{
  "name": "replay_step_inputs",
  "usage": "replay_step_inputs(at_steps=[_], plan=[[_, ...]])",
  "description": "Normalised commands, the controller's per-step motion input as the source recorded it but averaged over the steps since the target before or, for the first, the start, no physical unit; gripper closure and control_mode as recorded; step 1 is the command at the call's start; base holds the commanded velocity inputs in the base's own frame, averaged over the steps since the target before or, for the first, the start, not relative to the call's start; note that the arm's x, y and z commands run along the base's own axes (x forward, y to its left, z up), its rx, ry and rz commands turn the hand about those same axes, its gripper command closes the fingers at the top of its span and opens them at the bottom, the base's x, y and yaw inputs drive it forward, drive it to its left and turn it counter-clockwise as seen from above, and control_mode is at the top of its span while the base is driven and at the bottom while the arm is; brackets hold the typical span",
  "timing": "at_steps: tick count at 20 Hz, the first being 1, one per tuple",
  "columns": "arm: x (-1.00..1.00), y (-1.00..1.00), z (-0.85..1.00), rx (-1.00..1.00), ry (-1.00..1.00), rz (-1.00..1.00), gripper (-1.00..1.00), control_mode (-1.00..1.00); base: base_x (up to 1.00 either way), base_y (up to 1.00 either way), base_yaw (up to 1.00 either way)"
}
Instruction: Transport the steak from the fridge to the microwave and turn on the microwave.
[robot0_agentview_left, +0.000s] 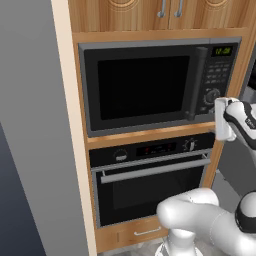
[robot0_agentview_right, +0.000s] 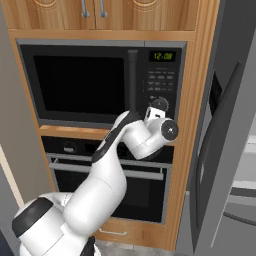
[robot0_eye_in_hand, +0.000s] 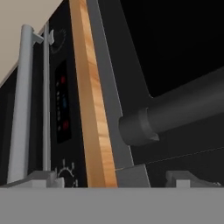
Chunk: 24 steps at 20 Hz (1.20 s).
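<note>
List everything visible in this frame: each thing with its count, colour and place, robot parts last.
microwave: one, black and dark grey, door shut, built into the wooden column above the oven; green clock at its top right.
microwave handle: one, dark vertical bar, right of the glass door.
round dial: one, dark, low on the button panel.
oven: one, black, horizontal silver handle, below the microwave.
upper cabinets: two wooden doors with metal pulls, above the microwave.
drawer: one, wooden, under the oven.
fridge: one, grey, door open, right of the column.
arm: one, white with dark joints, raised toward the microwave panel.
tool: one, white, near the dial; finger state unclear.
</note>
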Motion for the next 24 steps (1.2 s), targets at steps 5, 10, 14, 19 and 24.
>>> replay_step_inputs(at_steps=[5, 10, 14, 19, 24], plan=[[0.22, -0.03, -0.11, 0.00, 0.00, 0.00, -1.00, -1.00, 0.00, 0.00, 0.00], [0.21, -0.06, -0.09, 0.00, 0.00, 0.00, -1.00, -1.00, 0.00, 0.00, 0.00], [0.23, -0.07, -0.06, 0.00, 0.00, 0.00, -1.00, -1.00, 0.00, 0.00, 0.00], [0.22, -0.02, -0.08, 0.00, 0.00, 0.00, -1.00, -1.00, 0.00, 0.00, 0.00], [0.19, -0.05, -0.10, 0.00, 0.00, 0.00, -1.00, -1.00, 0.00, 0.00, 0.00]])
